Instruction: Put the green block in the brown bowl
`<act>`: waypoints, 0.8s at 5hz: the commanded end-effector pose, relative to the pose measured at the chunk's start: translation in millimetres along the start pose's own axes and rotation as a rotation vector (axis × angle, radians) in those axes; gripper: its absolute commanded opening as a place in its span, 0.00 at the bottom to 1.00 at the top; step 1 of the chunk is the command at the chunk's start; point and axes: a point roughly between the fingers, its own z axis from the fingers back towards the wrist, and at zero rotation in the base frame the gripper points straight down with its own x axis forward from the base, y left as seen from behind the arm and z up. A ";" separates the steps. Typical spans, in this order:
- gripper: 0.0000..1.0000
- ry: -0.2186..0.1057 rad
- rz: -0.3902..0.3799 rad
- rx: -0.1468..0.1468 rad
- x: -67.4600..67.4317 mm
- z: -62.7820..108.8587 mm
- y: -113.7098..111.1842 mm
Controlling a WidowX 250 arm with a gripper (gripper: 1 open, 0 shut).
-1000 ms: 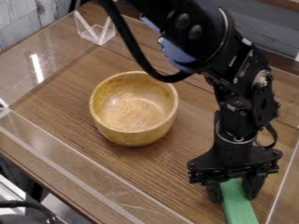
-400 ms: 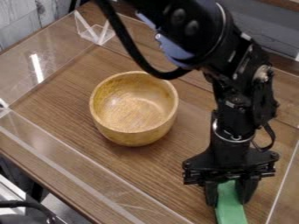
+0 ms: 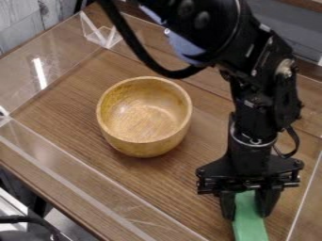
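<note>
Pincer (image 3: 249,196): black, at the end of a black arm; closed on the green block (image 3: 248,218), which is gripped near its upper end. Compared with the earlier frames, the upper arm is seen to have been shifted slightly, and the pincer to have been brought a little away from the right edge of the view since the first; the brown bowl (image 3: 143,117) is left unmoved.

Bench (image 3: 88,174): brown wood, lengthwise grain, crossed by pale seam lines; glare shown at the far left. A clear, angular plastic item (image 3: 101,31) is placed near the far edge. Black cable (image 3: 32,222): seen at the lower left corner. Grey surface (image 3: 28,21): partly shown beyond the bench at the upper left.

Green block: one, plain bright green, long, flat, straight-sided; upper part hidden by the pincer, lower part exposed toward the bottom edge of the view. Located at the lower right, well apart from the bowl. Whether the bench is touched by it cannot be told.

Brown bowl: one, round, light tan wood, thick-walled, upright, interior visible.
</note>
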 end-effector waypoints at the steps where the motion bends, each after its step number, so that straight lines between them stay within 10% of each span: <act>1: 0.00 -0.028 -0.021 -0.069 1.2 16.2 -12.8; 2: 1.00 -0.026 -0.027 -0.074 0.7 16.3 -13.1; 4: 1.00 -0.032 0.001 -0.078 5.9 0.0 -14.1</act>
